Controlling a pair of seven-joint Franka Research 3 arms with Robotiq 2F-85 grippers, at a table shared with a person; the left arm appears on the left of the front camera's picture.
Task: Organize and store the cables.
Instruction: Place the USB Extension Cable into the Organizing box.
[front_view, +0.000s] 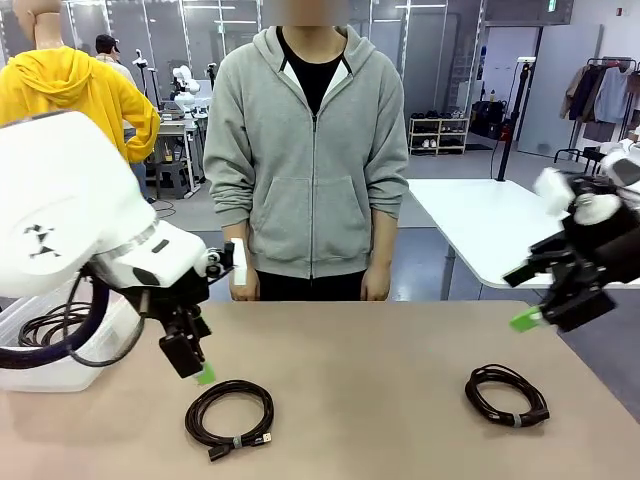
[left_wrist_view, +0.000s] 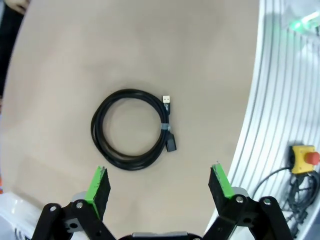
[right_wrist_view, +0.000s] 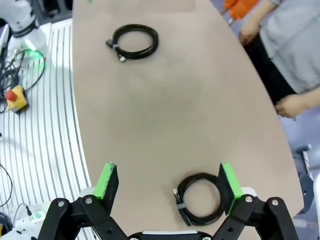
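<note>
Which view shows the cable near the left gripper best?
Left wrist view: the cable lies whole and close, band and plugs plain. Front view shows it smaller, foreshortened; right wrist view, far off and small.
</note>
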